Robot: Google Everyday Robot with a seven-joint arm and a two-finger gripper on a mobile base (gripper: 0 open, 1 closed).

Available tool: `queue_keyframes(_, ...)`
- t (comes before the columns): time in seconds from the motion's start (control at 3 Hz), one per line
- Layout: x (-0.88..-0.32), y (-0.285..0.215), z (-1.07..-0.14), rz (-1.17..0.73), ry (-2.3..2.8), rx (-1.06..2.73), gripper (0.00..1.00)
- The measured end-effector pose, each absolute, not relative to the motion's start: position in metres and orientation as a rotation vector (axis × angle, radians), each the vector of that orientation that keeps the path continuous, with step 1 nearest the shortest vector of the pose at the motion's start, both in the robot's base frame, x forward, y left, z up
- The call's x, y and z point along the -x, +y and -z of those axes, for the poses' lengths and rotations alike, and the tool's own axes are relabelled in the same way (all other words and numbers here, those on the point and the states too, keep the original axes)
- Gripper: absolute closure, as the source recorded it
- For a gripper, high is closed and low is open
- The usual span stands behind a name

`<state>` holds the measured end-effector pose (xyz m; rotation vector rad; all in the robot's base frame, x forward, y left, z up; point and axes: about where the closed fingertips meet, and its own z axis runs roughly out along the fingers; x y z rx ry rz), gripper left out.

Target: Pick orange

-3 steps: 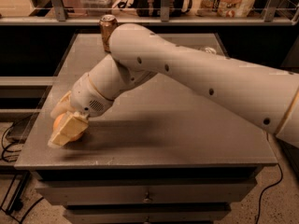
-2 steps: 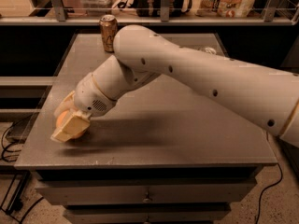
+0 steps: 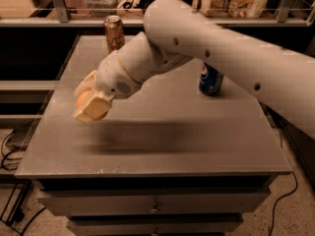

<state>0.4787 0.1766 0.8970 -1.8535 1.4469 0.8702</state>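
Note:
My gripper hangs above the left part of the grey table, lifted off its surface. Its pale fingers are closed around the orange, of which only a small orange patch shows between them. The white arm reaches in from the upper right across the table. A dark shadow lies on the table under the gripper.
A gold-brown can stands at the back left of the table. A blue Pepsi can stands at the right, partly behind the arm. Shelves with packages run behind the table. Drawers sit below its front edge; cables lie on the floor.
The arm has risen and moved right, carrying the orange up off the table. The Pepsi can, hidden before, now shows under the arm.

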Motion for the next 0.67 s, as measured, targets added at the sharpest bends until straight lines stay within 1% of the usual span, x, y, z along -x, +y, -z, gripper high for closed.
queue_keyframes(0.33, -0.514, 0.140, -0.950, -0.737, 1.396, 1.813, 1.00)
queue_keyframes(0.67, -0.519, 0.141, -0.968, -0.720, 1.370, 1.792, 1.00)
